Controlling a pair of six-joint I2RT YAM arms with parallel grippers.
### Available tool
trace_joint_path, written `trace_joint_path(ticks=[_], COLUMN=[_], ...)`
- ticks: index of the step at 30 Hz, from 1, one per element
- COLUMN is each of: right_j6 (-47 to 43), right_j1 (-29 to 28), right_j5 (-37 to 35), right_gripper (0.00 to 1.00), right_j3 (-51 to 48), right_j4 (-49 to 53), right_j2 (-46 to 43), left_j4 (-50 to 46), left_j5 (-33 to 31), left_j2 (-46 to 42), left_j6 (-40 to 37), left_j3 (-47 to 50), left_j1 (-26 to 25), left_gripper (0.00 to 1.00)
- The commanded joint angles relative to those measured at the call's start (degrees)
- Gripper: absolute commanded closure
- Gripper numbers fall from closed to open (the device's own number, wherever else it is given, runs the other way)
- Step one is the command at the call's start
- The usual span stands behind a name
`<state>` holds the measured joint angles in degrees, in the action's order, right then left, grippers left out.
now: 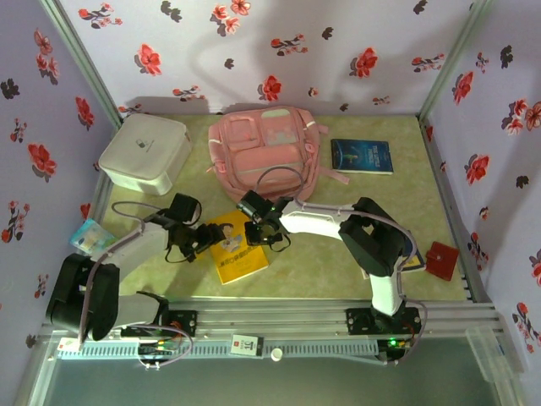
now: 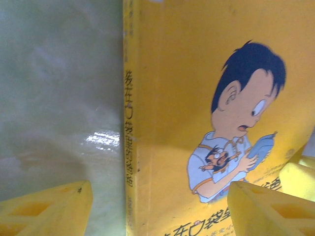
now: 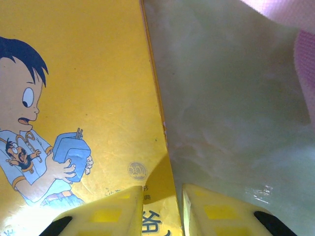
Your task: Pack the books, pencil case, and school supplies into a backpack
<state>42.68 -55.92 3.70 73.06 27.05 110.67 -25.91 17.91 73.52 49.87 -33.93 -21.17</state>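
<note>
Left end effector (image 2: 158,187) open, right end effector (image 3: 162,191) narrowed, grip unclear, astride yellow book (image 1: 241,255), long axis near-to-far.

The pale-pink backpack (image 1: 266,152) lies flat, front pockets and zips up, at the far middle of my desk (image 1: 380,203), straps trailing right. Just right of it a dark blue book (image 1: 362,156) lies flat, cover up. Near of the backpack, apart from it, the yellow book (image 1: 237,247) lies flat and skewed, its dark-haired cartoon boy facing up.
</note>
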Motion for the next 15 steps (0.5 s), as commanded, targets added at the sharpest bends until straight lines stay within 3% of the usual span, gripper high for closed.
trace_joint_path(ticks=[1,15], right_j6=[1.3,2.7], right_j1=[0.7,1.7], right_j5=[-1.2,-0.9], right_gripper=[0.74,0.74], right_j3=[-0.9,-1.3], right_j4=[1.7,0.8], right_j2=[1.8,1.8], left_j4=[4.7,7.0], left_j5=[3.8,4.0], left_j2=[0.3,4.5], left_j6=[2.4,3.4], left_j3=[1.1,2.5], left_j1=[-0.5,-1.0], left_gripper=[0.32,0.36])
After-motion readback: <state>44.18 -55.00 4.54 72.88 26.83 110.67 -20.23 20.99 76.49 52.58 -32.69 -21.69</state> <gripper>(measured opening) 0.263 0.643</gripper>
